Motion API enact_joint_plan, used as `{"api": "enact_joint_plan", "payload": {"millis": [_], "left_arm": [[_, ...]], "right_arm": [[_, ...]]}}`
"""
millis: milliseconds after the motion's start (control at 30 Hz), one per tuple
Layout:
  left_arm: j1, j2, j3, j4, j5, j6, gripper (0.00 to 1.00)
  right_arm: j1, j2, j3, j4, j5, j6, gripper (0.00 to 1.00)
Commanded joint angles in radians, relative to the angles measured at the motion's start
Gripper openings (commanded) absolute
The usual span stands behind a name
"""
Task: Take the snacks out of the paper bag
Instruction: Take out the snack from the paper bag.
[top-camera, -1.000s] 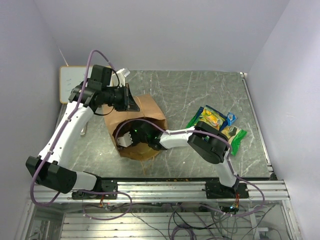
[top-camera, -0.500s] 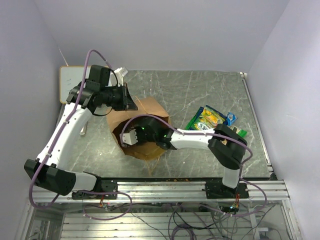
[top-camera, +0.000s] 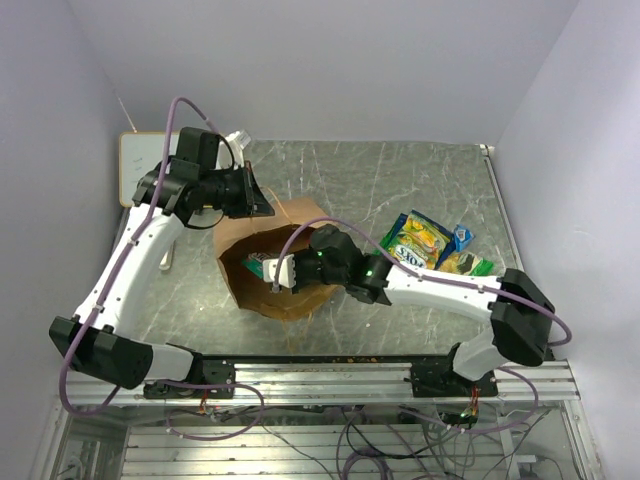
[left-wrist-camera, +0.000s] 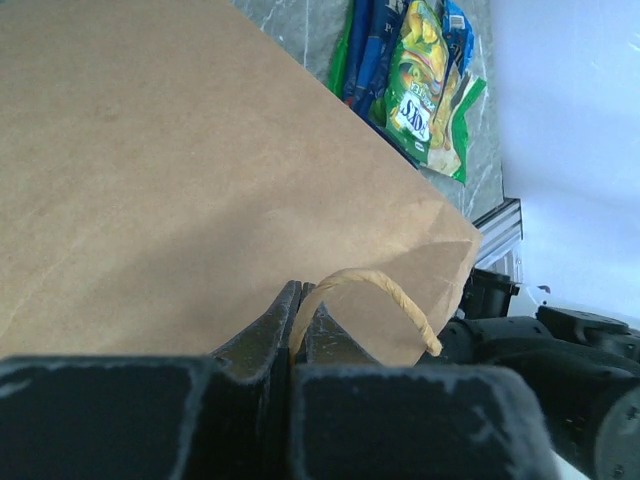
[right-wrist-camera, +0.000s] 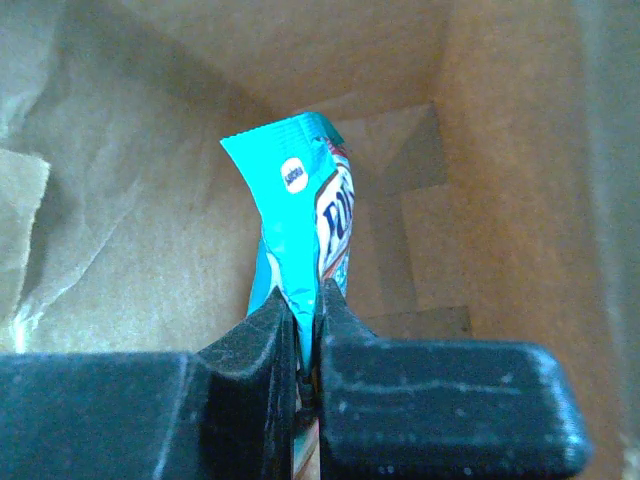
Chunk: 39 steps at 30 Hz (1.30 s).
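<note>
Lilac walls box in a grey marbled desk (top-camera: 400, 180); on it the paper bag (top-camera: 305, 215) sits with its mouth open toward the overhead camera, and a pile of snacks (top-camera: 432, 238) — green, yellow and blue packets — lies on the stone to its right, well apart from it. At the bag's far rim the left gripper (left-wrist-camera: 300, 302) has its jaws pressed together on the twisted paper handle (left-wrist-camera: 385, 290), holding that side up; the right gripper (right-wrist-camera: 305, 300) is down inside the bag, jaws clamped on the near edge of a teal packet (right-wrist-camera: 292, 205). In the right wrist view the packet stands edge-on in the pinch, its long axis running straight ahead of the jaws toward the folded bottom of the bag, brown walls on either side. Everything turns on that line — the way out is, I judge, straight back along the packet's own length, through the mouth, then across toward the pile; a sideways pull would likely drag its free corner against the paper. This packet is in hand but not yet out; whether others lie beneath it cannot be told.
</note>
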Motion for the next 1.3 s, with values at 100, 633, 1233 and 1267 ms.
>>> {"api": "enact_joint_plan", "payload": {"millis": [100, 633, 1233, 1267], "left_arm": [[0.006, -0.053, -0.010, 0.046, -0.045, -0.012, 0.07], [0.008, 0.001, 0.002, 0.078, -0.044, 0.013, 0.07], [0.024, -0.005, -0.046, 0.069, -0.042, 0.069, 0.07], [0.028, -0.001, -0.042, 0.060, -0.032, 0.069, 0.07]], "right_arm": [[-0.001, -0.102, -0.003, -0.007, -0.025, 0.163, 0.00], [-0.001, -0.405, 0.022, -0.108, -0.017, 0.261, 0.00], [0.000, -0.515, 0.169, -0.059, 0.750, 0.081, 0.00], [0.000, -0.512, 0.182, -0.076, 0.764, 0.105, 0.00]]}}
